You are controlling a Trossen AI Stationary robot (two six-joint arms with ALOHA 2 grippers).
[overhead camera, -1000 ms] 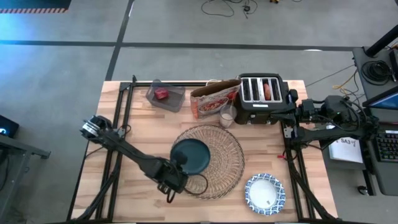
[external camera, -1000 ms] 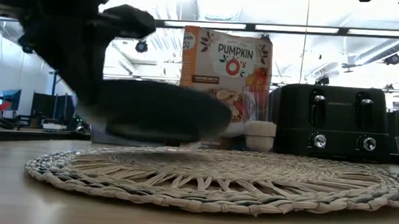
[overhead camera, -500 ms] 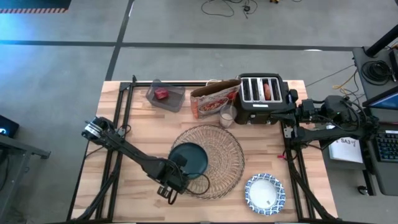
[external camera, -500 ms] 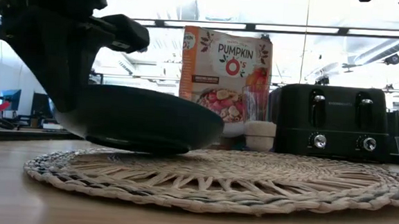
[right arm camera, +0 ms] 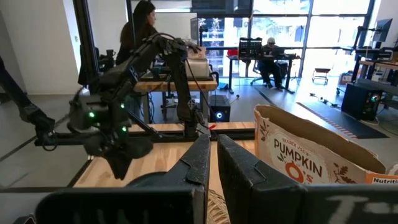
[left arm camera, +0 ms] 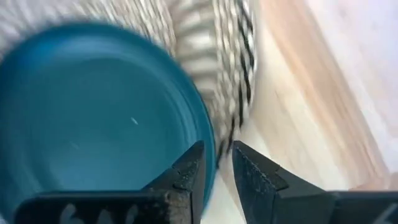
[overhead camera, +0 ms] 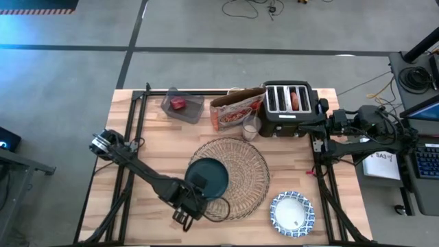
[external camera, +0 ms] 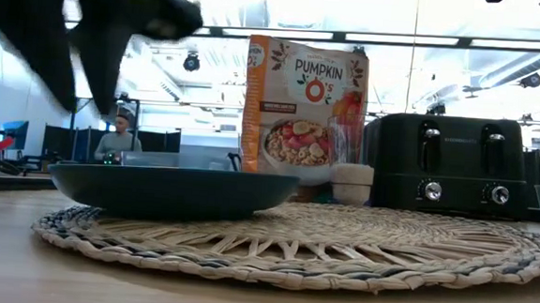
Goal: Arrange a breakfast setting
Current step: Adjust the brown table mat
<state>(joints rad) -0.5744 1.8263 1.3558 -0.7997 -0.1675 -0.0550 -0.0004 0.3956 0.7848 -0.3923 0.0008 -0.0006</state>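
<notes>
Left gripper (overhead camera: 186,211): hangs over the table just off the placemat's near-left edge; fingers (left arm camera: 189,174) set a narrow gap apart, released, gripping nothing, with the plate's rim just beside them.
Plate (overhead camera: 208,177): dark teal, flat on the left part of the round woven straw placemat (overhead camera: 247,159), its rim close to the mat's left edge; in the low view it sits level on the weave.
Placemat room: the centre and right side of the mat are bare weave.
Back edge: clear tray with a red item (overhead camera: 182,105), Pumpkin O's cereal box (overhead camera: 236,110), small clear glass (overhead camera: 250,129) and black four-slot toaster (overhead camera: 290,108) in a row behind the mat.
Bowl (overhead camera: 291,211): blue-and-white patterned, near the front edge, right of the mat and apart from it.
Right gripper (right arm camera: 212,163): waits beside the toaster at the table's right edge, fingers nearly together, clasping nothing.
</notes>
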